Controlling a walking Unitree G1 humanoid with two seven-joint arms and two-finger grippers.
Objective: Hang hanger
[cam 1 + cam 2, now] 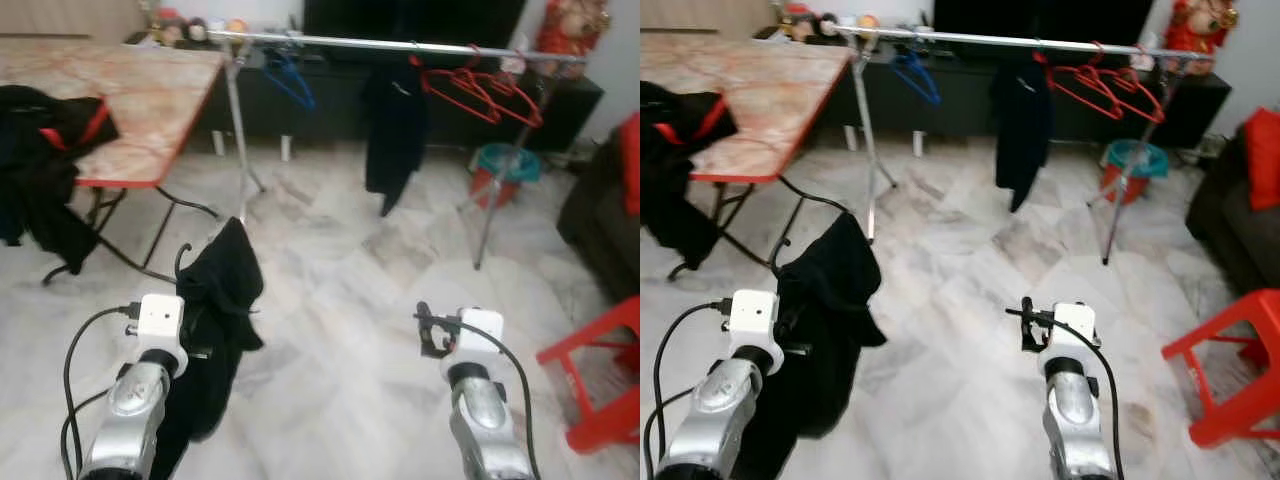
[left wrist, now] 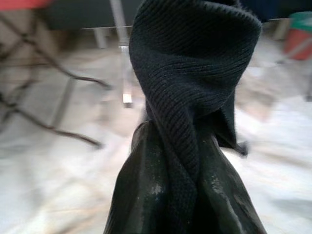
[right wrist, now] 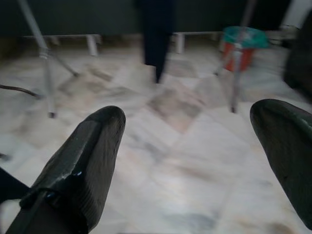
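Your left gripper point(image 2: 185, 161) sat nearest the head camera, its fingers point(image 2: 146, 185) pressed onto a black knit garment point(image 1: 215, 300) that draped down toward the marble floor point(image 1: 340, 300); a dark hanger hook point(image 1: 181, 256) curled up beside the cloth. Your right gripper point(image 3: 190, 161) hovered over bare floor with fingers spread wide apart, gripping nothing. Ahead you had the clothes rail point(image 1: 400, 44), carrying a blue hanger point(image 1: 290, 80), another black garment point(image 1: 392, 130) and red hangers point(image 1: 480, 90). Behind the rail's far leg stood a teal-and-red bucket point(image 1: 505, 165); you could not tell its contents. Your left wrist view alone showed the knit weave up close.
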